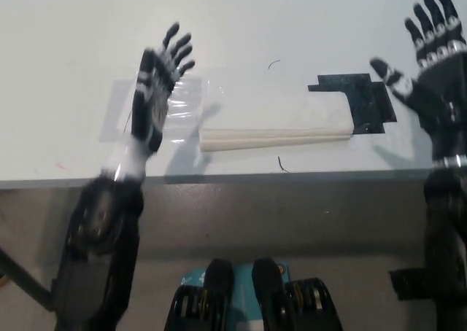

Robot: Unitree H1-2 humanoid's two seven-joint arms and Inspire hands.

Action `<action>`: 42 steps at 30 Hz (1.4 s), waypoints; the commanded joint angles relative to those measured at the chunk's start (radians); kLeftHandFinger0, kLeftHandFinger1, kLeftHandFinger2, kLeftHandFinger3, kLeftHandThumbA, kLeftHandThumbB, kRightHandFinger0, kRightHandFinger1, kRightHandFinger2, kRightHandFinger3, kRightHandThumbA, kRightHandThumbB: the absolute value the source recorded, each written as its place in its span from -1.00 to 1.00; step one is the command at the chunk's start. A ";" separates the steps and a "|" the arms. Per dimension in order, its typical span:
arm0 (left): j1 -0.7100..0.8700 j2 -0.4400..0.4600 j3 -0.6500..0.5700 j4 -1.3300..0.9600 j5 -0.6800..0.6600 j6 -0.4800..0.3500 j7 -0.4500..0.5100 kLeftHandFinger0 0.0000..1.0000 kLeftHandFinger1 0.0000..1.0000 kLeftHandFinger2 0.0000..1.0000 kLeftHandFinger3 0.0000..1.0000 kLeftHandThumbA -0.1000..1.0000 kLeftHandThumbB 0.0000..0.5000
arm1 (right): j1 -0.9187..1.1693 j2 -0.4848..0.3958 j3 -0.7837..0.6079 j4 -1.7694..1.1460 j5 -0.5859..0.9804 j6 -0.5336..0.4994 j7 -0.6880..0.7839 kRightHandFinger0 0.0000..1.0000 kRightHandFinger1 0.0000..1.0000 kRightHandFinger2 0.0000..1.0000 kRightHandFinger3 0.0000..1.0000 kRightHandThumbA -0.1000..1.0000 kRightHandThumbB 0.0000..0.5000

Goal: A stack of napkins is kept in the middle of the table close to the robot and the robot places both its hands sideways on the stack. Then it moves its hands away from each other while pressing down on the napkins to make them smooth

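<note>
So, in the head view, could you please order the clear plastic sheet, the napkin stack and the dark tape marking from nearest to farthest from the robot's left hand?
1. Clear plastic sheet: directly beside and under the left hand.
2. Napkin stack: middle of the table, to its right.
3. Dark tape marking: beyond the stack, near the right hand.

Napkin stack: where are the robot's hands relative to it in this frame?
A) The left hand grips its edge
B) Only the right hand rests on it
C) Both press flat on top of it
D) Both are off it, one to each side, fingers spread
D: the napkin stack lies bare, with the left hand out to its left and the right hand far to its right, both open.
</note>
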 commanded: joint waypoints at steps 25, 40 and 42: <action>0.752 0.112 -0.163 -0.200 0.151 -0.365 -0.070 1.00 1.00 1.00 1.00 1.00 0.41 | 0.762 0.017 0.285 -0.273 -0.094 -0.259 0.066 1.00 1.00 1.00 1.00 1.00 0.64; 0.730 0.111 -0.153 -0.166 0.124 -0.324 -0.068 1.00 1.00 1.00 1.00 1.00 0.46 | 0.727 0.025 0.281 -0.213 -0.091 -0.275 0.047 1.00 1.00 1.00 1.00 1.00 0.65; 0.726 0.113 -0.151 -0.163 0.117 -0.325 -0.070 1.00 1.00 1.00 1.00 1.00 0.41 | 0.725 0.027 0.278 -0.212 -0.097 -0.277 0.042 1.00 1.00 1.00 1.00 1.00 0.64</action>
